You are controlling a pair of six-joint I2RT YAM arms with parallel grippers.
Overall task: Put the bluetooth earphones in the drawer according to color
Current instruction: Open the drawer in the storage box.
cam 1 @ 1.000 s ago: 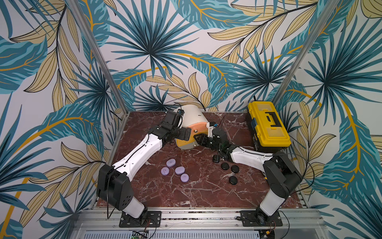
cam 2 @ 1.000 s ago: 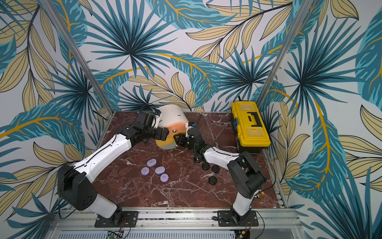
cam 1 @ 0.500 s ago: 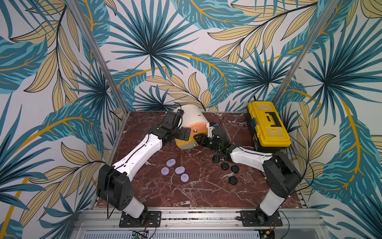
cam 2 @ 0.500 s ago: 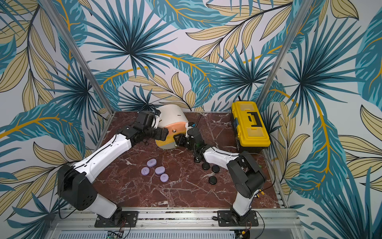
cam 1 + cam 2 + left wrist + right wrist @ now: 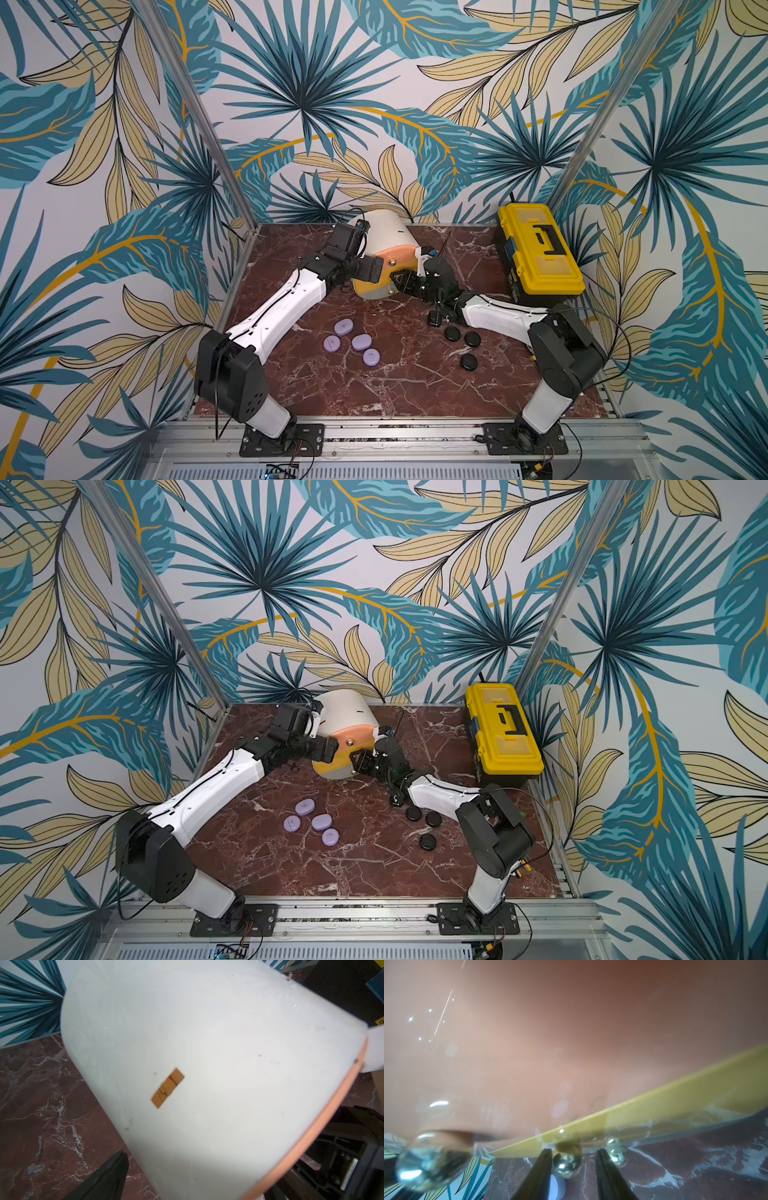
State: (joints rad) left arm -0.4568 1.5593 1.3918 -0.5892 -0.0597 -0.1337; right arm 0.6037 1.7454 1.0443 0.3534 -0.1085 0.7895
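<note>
Top views: right hand unmoved at yellow drawer

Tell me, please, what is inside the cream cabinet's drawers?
Nothing inside shows: on the cabinet, the peach drawer and yellow drawer look shut, covering any contents. Purple cases and black cases lie outside.

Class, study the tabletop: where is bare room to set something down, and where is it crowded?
Free: the front of the table, between the arm bases and the purple cases and black cases; the lane between those groups; the back gap between cabinet and toolbox. Crowded: the cabinet's front, where both arms meet.
</note>
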